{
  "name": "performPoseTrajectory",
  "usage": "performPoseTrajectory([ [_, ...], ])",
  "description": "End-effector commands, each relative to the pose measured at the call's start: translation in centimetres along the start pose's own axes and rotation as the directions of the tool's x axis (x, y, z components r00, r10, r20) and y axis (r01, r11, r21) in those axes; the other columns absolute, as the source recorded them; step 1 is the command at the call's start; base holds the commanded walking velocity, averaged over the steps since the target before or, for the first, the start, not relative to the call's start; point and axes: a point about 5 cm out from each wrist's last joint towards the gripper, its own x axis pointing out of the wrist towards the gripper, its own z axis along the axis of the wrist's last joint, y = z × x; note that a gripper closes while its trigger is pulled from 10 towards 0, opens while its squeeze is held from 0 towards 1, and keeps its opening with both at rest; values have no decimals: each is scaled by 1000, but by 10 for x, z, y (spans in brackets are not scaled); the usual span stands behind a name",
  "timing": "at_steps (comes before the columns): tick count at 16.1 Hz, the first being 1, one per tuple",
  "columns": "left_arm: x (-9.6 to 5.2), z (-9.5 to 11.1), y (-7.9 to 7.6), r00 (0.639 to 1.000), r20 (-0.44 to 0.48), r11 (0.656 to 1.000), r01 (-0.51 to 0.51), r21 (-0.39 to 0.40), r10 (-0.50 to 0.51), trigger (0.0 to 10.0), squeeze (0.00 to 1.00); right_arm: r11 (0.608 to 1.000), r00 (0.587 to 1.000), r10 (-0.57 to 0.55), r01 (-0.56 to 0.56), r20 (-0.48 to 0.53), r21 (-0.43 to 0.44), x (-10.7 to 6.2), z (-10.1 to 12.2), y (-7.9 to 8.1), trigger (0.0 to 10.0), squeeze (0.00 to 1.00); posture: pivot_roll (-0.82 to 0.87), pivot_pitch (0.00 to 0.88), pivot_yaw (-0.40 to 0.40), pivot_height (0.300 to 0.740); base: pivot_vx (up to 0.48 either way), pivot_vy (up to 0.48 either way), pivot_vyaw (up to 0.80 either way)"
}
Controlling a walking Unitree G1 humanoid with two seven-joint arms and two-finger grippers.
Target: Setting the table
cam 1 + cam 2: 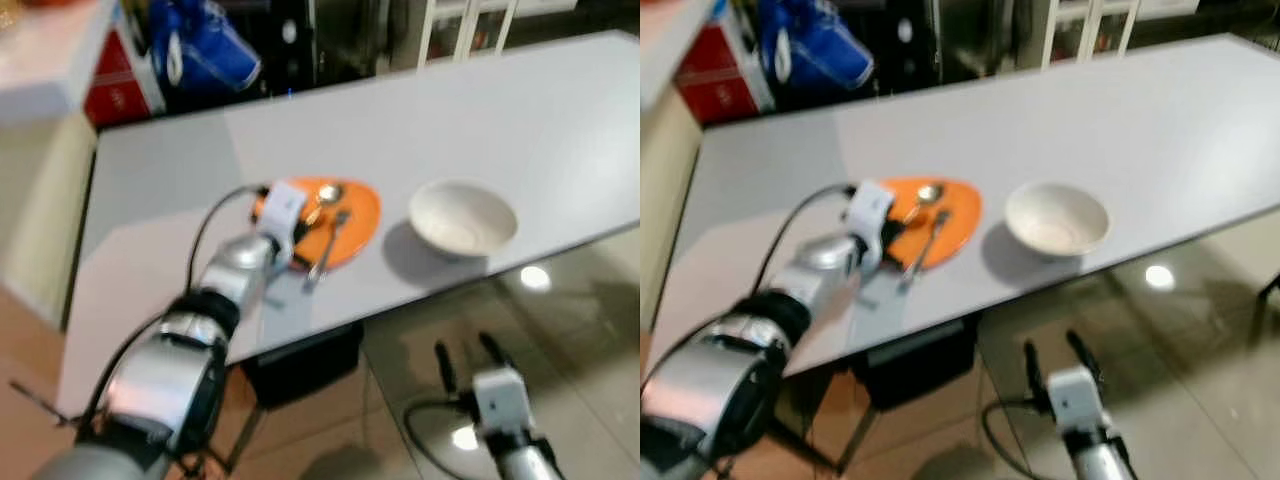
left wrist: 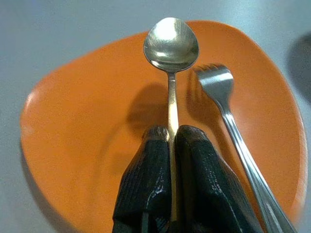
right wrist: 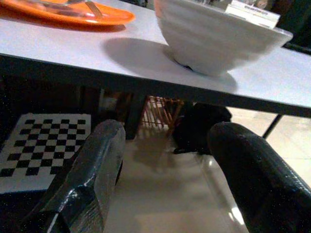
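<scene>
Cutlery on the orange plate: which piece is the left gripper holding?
The spoon. The left gripper is shut on its handle, bowl pointing away over the orange plate. The fork lies free beside it.

Looks like a home dining area: long grey table [image 1: 520, 110] with an orange plate [image 1: 355, 225] and white bowl [image 1: 463, 218] on it, glossy tiled floor [image 1: 560, 330], white cabinet [image 1: 465, 25] behind, bags and boxes along the wall.
</scene>
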Motion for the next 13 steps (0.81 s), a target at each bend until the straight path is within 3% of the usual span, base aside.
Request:
performPoseTrajectory([
  [1,2,7,-2,1000,8,1000,-4,10,4,4431,0,1000,1000,-8,8,8,-11,-1,2,-6,10000,0,-163,35,107,740,0,0,0],
  [2,2,7,-1,1000,6,1000,-10,11,10,4863,0,1000,1000,-8,8,7,-11,-2,2,-6,10000,0,-161,35,107,740,0,0,0],
  [3,2,8,-1,1000,10,1000,-9,2,9,2118,0,1000,1000,-8,8,6,-11,-3,2,-6,10000,0,-161,36,107,740,0,0,0],
  [4,2,7,-1,1000,8,1000,-14,-4,14,8078,0,1000,1000,-7,7,4,-13,-4,1,-7,10000,0,-158,38,106,740,0,0,0],
  [5,2,7,0,1000,8,1000,-23,-6,23,10000,0,1000,1000,-6,6,3,-15,-5,1,-7,10000,0,-158,39,105,740,0,0,0],
  [11,1,6,2,999,3,999,-46,-8,46,10000,0,1000,1000,-6,6,-6,-20,-9,1,-12,10000,0,-163,47,106,740,0,0,0],
  [12,1,6,2,999,2,999,-45,-7,45,10000,847,1000,1000,-7,7,-7,-20,-10,1,-13,10000,0,-167,50,108,740,0,0,0],
  [13,1,6,2,999,2,999,-45,-7,45,10000,847,1000,1000,-7,7,-7,-20,-10,1,-13,10000,0,-167,50,108,740,0,0,0],
])
